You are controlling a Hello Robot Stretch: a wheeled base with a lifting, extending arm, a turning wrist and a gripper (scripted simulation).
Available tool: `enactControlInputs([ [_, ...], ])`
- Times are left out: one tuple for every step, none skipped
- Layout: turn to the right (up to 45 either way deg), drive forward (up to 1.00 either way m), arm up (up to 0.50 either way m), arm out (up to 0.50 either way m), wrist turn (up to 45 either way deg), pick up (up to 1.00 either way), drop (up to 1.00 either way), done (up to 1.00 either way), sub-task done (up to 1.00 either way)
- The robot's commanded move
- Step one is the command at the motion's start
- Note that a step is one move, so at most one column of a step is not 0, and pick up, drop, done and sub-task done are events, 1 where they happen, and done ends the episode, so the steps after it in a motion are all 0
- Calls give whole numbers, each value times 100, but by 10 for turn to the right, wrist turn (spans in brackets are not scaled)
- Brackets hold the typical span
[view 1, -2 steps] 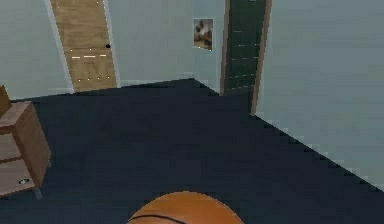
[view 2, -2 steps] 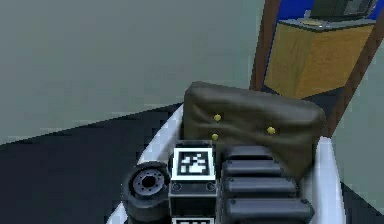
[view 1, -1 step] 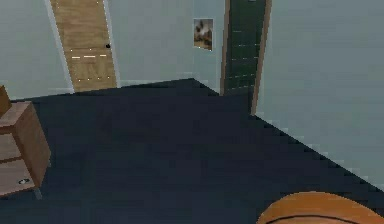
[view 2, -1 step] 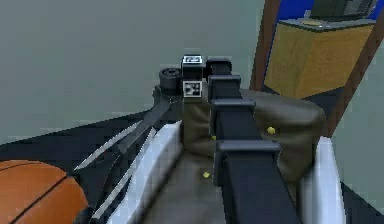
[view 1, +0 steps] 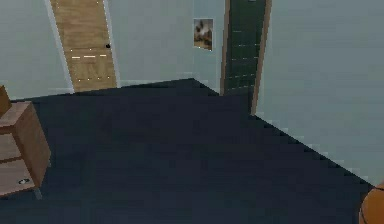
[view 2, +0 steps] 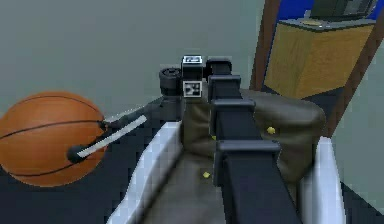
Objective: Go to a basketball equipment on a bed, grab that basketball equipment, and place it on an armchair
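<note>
At nine o'clock in the arm side view, the basketball [view 2: 45,135] hangs at the far end of the gripper [view 2: 86,140], clear of the dark floor, so the gripper holds it; one thin finger [view 2: 110,141] lies across the ball's near face; the arm [view 2: 240,130] rises from six o'clock over an armchair [view 2: 290,125] with a brown cushion and white sides; the ball sits just beyond the chair's nine o'clock side; a wooden cabinet [view 2: 320,55] stands at two o'clock. Ahead, the forward view has a pale wooden door [view 1: 85,40] at eleven o'clock, a wall picture [view 1: 203,33] at twelve, a dark door [view 1: 243,45] at one, and a wooden dresser [view 1: 20,145] at nine.
</note>
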Motion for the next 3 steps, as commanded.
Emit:
enactControlInputs([
  [0, 0, 0, 0, 450, 0, 0, 0, 0],
  [0, 0, 0, 0, 450, 0, 0, 0, 0],
  [0, 0, 0, 0, 150, 0, 0, 0, 0],
])
